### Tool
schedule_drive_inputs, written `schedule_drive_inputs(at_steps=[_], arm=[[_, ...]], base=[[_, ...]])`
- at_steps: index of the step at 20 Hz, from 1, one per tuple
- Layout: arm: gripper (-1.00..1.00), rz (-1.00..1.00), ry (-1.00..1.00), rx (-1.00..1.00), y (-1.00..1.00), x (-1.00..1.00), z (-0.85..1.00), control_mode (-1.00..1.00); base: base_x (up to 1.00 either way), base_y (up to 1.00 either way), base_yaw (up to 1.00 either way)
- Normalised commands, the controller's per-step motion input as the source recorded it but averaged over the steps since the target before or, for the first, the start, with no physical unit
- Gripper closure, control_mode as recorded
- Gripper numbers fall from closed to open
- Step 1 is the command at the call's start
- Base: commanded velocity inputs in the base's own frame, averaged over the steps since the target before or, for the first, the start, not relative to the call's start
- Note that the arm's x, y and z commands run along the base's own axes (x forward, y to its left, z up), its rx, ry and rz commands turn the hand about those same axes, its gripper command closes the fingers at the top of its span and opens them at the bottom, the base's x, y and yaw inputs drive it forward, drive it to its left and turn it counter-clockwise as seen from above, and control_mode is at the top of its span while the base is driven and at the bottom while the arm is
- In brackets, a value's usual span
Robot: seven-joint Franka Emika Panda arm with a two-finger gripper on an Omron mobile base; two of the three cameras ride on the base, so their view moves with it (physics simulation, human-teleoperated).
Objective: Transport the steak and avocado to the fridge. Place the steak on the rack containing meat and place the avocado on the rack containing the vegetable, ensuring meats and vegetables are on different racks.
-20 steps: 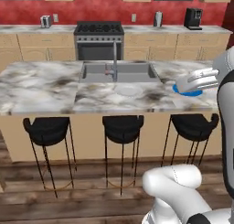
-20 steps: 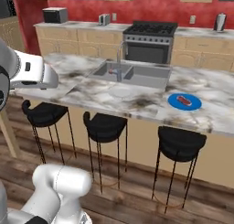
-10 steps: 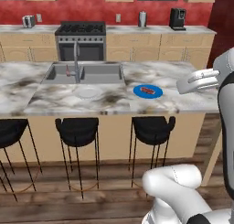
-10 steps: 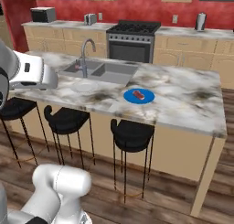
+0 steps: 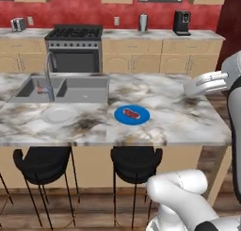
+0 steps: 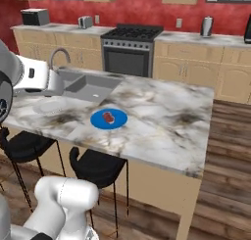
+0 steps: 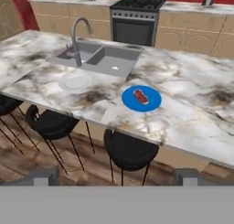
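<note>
The steak (image 7: 140, 96) lies on a blue plate (image 7: 153, 101) on the marble surface (image 7: 192, 113), near a white plate (image 7: 75, 81) beside the sink (image 7: 103, 58); black stools (image 7: 129, 150) stand below.

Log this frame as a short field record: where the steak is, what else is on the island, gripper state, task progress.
steak: lying on the blue plate, untouched
blue plate: on the marble island, near the front edge
white plate: on the island, beside the sink
stools: tucked under the island front
gripper: open, holding nothing, well short of the island
progress: steak not yet picked up
</note>
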Motion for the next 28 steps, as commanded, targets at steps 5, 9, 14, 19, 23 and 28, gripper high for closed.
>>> schedule_drive_inputs(at_steps=[5, 9, 14, 19, 23, 28], arm=[[-1.00, 0.00, 0.00, 0.00, 0.00, 0.00, 0.00, 1.00], [-1.00, 0.00, 0.00, 0.00, 0.00, 0.00, 0.00, 1.00], [-1.00, 0.00, 0.00, 0.00, 0.00, 0.00, 0.00, 1.00], [-1.00, 0.00, 0.00, 0.00, 0.00, 0.00, 0.00, 1.00], [-1.00, 0.02, 0.01, 0.00, 0.00, 0.25, -0.05, -1.00], [-1.00, 0.12, 0.22, 0.00, -0.10, 0.99, -0.38, -1.00]], base=[[1.00, -0.02, 0.00], [1.00, 0.03, -0.01], [1.00, 0.25, -0.03], [0.93, 0.04, 0.03], [0.57, 0.00, 0.04], [0.00, 0.00, 0.00]])
